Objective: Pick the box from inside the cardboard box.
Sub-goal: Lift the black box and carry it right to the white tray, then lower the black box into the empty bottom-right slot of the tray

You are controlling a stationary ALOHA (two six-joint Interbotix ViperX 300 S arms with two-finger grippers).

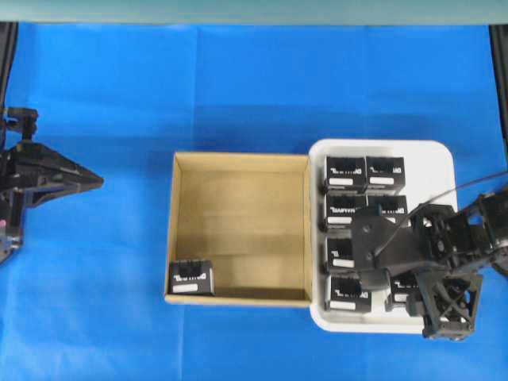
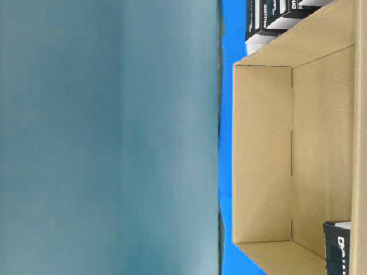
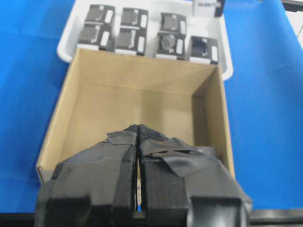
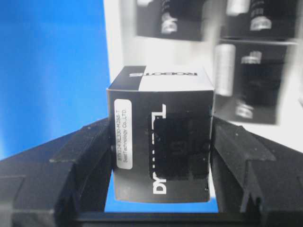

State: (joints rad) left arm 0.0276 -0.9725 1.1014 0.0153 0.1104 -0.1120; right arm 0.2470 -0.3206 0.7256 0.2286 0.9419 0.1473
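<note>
**What the views hid, cut off or blurred**

In the overhead view the right arm (image 1: 413, 246) covered several black boxes in the white tray (image 1: 440, 159) beside the cardboard box (image 1: 238, 298), so their number could not be told. The lettering on the box (image 1: 191, 278) in the cardboard box's near-left corner was too small to read. The table-level view cut that box at its lower edge and the tray's boxes (image 2: 269, 14) at its top. In the right wrist view the boxes (image 4: 255, 71) behind the gripped box (image 4: 161, 142) were blurred. In the left wrist view the left gripper (image 3: 138, 137) hid the cardboard box's near floor.
</note>
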